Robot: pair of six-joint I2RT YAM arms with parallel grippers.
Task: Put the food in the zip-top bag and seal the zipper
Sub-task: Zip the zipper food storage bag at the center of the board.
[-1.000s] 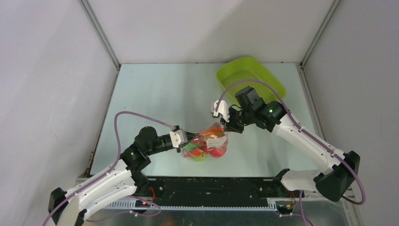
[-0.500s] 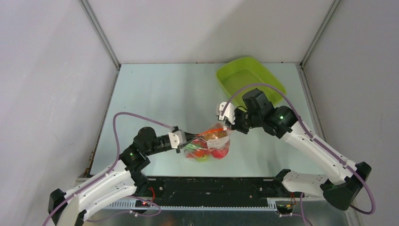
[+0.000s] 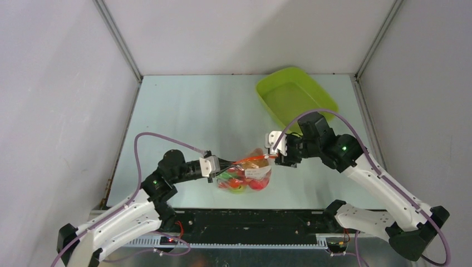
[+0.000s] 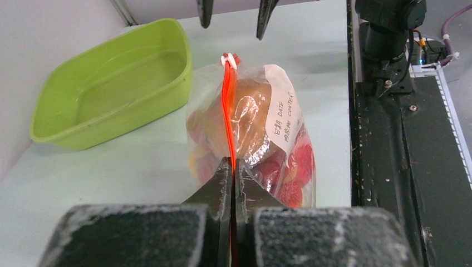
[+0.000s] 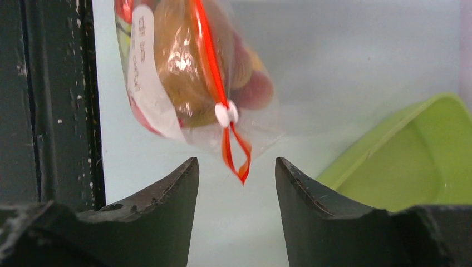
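Right at its fingertips, the left tool (image 4: 232, 167) is clenched on the near end of the zipper (image 4: 227, 111), a thin glossy orange strip running taut and straight away from it. Beneath the strip bulges the bag (image 4: 278, 133), clear crinkled film packed with food (image 4: 289, 175) in rounded brown and red pieces. At the far end sits the white slider (image 4: 227, 60), so the mouth looks sealed. Just beyond, the right tool (image 5: 236, 161) is released, its dark tapered fingers flanking the strip's tail loop without touching. Farther off on the bench (image 4: 111, 183) stands a smooth lime tray (image 4: 111, 83).
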